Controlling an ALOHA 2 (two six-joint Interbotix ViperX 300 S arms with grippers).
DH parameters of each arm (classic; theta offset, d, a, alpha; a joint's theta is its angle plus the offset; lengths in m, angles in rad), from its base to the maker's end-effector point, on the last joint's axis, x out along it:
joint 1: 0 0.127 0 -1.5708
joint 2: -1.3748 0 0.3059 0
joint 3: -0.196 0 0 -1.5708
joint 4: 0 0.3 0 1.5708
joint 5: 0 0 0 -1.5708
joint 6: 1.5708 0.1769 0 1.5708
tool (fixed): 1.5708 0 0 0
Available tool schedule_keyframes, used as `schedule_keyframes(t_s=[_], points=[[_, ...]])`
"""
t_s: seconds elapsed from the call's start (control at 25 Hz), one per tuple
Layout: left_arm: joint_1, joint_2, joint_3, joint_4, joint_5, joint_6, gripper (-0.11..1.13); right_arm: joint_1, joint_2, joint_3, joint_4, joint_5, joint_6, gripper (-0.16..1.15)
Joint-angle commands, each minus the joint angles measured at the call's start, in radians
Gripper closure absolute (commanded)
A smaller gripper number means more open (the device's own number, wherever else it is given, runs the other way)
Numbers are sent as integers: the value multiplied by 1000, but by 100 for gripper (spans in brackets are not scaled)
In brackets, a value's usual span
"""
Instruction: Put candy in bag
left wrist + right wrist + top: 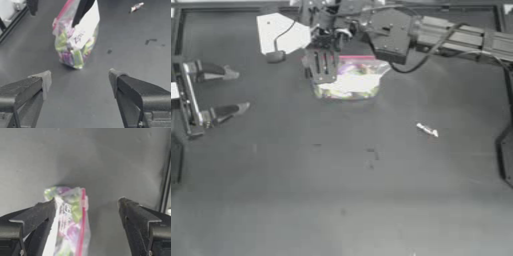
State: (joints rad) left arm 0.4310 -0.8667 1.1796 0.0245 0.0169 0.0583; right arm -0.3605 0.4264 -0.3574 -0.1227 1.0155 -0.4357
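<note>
The bag (350,80), clear with a pink-red strip and colourful sweets inside, lies flat at the table's back middle. It also shows in the left wrist view (75,42) and in the right wrist view (68,215). My right gripper (323,67) hangs over it, open wide (87,201); one finger (36,215) touches the bag's side, the other stands apart. The candy (427,130), a tiny whitish sweet, lies alone on the table to the right, also seen from the left wrist (136,7). My left gripper (234,91) rests open at the left edge, facing the bag (80,75).
The right arm's black and grey links (391,32) stretch along the table's back edge. A metal rail (176,30) borders the table at the left and back. A few small marks (370,155) dot the tabletop's middle.
</note>
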Motion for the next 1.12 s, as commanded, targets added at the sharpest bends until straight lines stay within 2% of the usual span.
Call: schedule_keyframes(t_s=[0.04,1.12], points=[[2,2,-12,2,-8,2,3,5,-21,-28,3,-2,2,-2],[2,2,-8,2,-6,0,3,17,0,-52,6,25,2,-2]])
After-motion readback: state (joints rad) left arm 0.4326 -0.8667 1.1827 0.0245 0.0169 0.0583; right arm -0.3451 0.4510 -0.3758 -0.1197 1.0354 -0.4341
